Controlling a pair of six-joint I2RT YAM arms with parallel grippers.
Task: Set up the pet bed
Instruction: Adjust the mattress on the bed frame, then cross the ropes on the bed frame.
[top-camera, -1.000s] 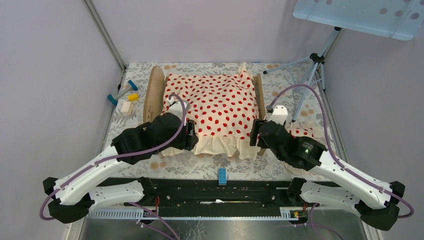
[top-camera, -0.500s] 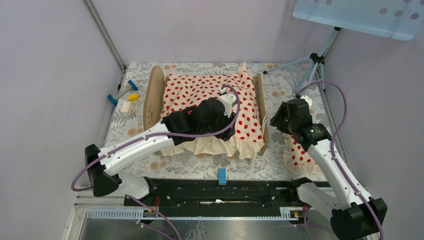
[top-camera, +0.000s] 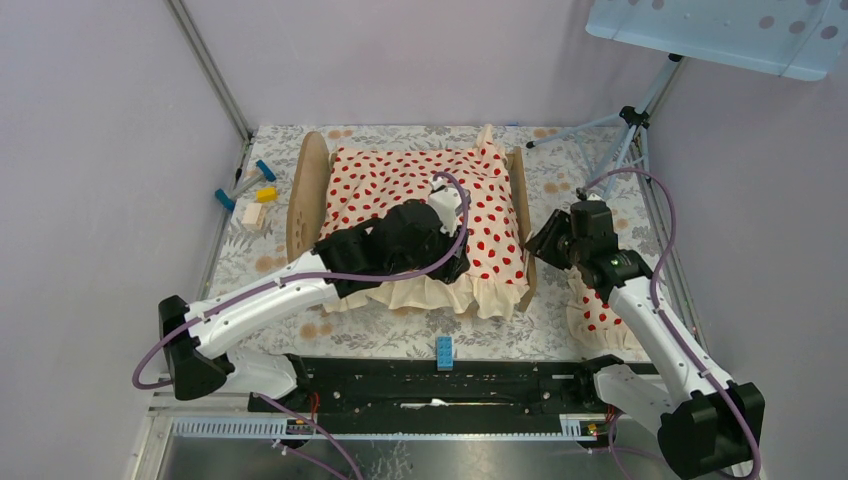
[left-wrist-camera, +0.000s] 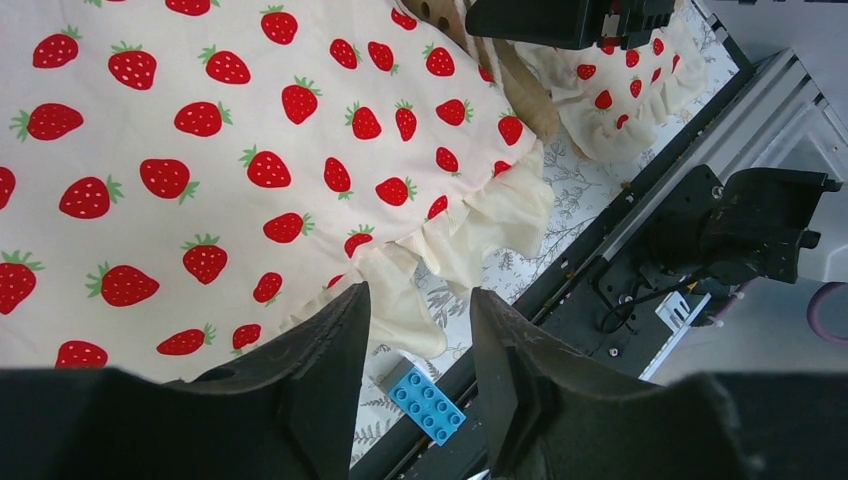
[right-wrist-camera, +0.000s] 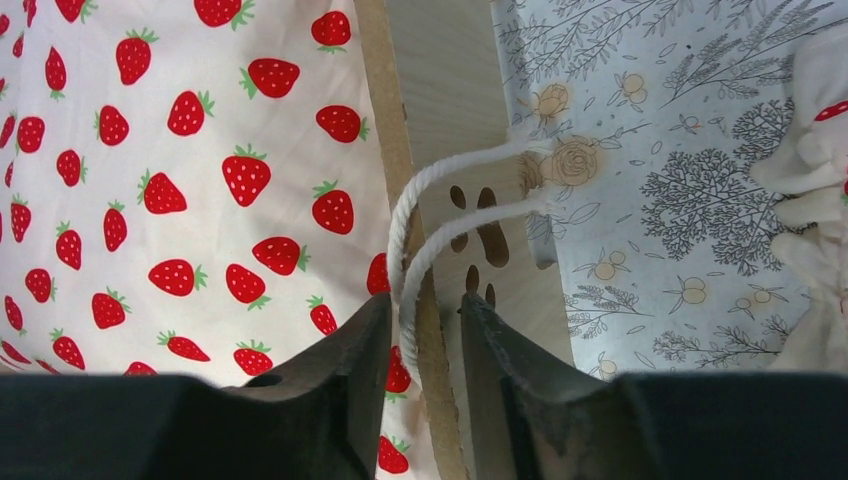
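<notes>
The pet bed (top-camera: 308, 190) sits mid-bench (top-camera: 400, 335), its mattress hidden under the blanket (top-camera: 420, 185) (only the end boards show). The right gripper (right-wrist-camera: 425, 305), narrow, straddles the 3 o'clock board's rope loop (right-wrist-camera: 420, 200); whether it grips cannot be told. The left gripper (left-wrist-camera: 415, 300) hovers half-open over the 6 o'clock ruffle. The right arm (top-camera: 650, 320) half covers the pillow (top-camera: 585, 315).

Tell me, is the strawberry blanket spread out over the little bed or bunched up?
Spread out. The blanket lies across the pet bed from one wooden end to the other, its ruffle hanging over the near edge.
</notes>
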